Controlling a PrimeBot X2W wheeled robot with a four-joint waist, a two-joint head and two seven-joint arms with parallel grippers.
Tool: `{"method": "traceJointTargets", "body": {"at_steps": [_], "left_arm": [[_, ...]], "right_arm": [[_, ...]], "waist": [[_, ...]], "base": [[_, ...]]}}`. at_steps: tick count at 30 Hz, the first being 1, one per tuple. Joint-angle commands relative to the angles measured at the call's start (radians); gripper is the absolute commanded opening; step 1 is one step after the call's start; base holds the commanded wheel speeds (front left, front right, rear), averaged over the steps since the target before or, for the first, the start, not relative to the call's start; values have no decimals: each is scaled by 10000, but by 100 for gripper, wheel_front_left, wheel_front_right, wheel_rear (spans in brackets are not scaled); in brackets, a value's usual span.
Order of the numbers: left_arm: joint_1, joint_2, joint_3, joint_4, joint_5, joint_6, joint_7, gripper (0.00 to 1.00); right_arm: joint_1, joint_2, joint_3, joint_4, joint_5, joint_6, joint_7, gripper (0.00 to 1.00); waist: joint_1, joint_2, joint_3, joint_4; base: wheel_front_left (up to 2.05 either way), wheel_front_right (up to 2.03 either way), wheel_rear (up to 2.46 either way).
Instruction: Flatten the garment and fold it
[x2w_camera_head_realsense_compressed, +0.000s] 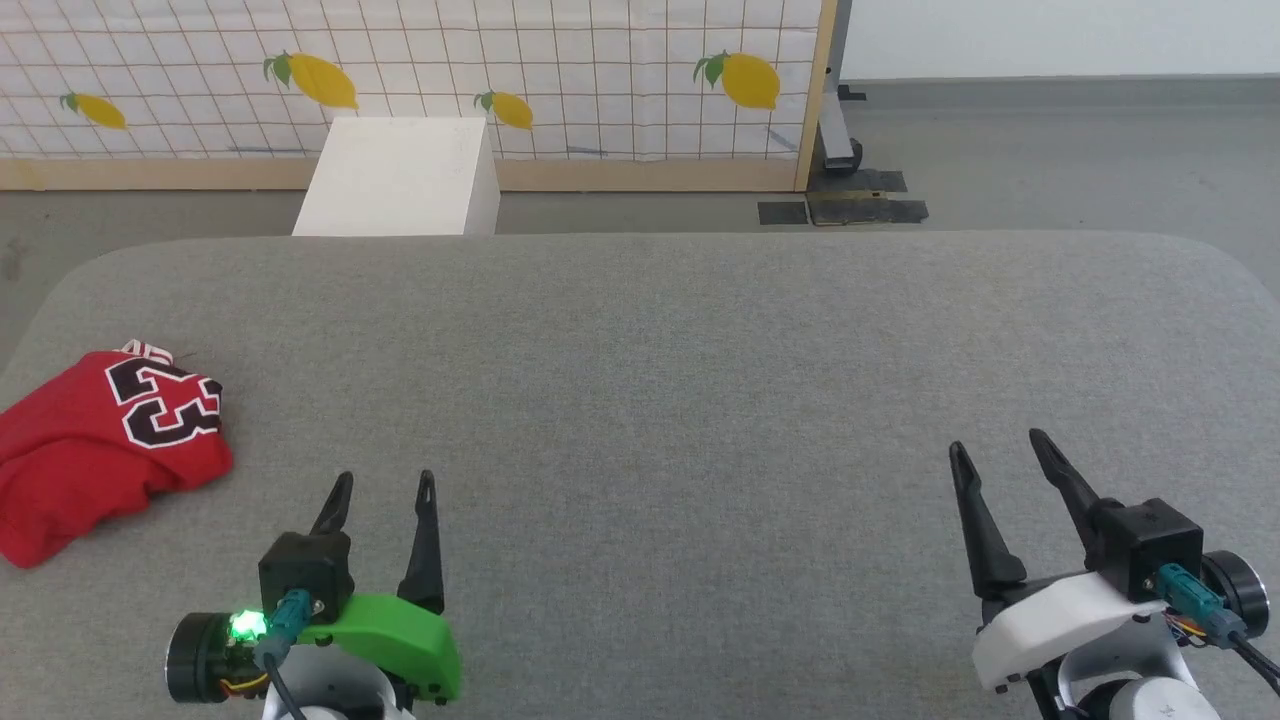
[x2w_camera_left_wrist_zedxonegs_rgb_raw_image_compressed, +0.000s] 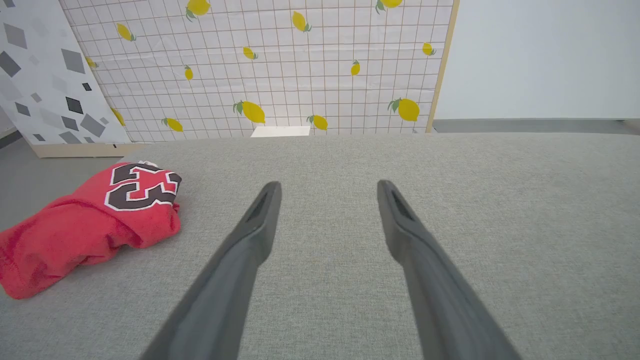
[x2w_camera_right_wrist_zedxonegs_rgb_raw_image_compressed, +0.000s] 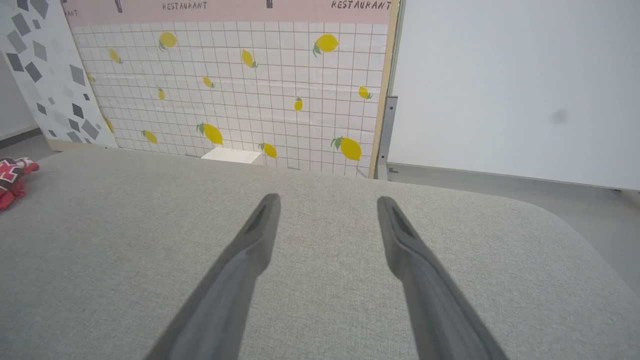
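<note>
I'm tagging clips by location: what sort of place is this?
Likely a staged robot-test room, not a home: a lemon-print backdrop panel lettered RESTAURANT stands beside a bare white wall, behind a grey fabric-covered table.

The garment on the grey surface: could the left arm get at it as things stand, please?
Probably yes: the garment lies crumpled just left of the open left gripper, with bare grey surface between.

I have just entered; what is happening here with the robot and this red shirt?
Nothing is being handled now. The garment lies crumpled near the left edge of the grey surface. The left end effector and the right end effector are both open and empty, apart from it. Flattening has not yet begun.
</note>
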Motion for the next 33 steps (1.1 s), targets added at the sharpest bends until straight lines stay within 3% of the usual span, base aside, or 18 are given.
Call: {"method": "traceJointTargets", "body": {"at_steps": [1, 33], "left_arm": [[6, -9, -24, -36, -108, -13, -130, 100], [50, -20, -326, 395, -561, 33, -790, 100]], "right_arm": [[48, 6, 19, -82, 106, -3, -130, 100], [87, 13, -17, 522, 212, -7, -793, 100]], "waist": [[0, 0, 3, 1], [0, 0, 11, 25]], "base": [[0, 0, 0], [0, 0, 0]]}}
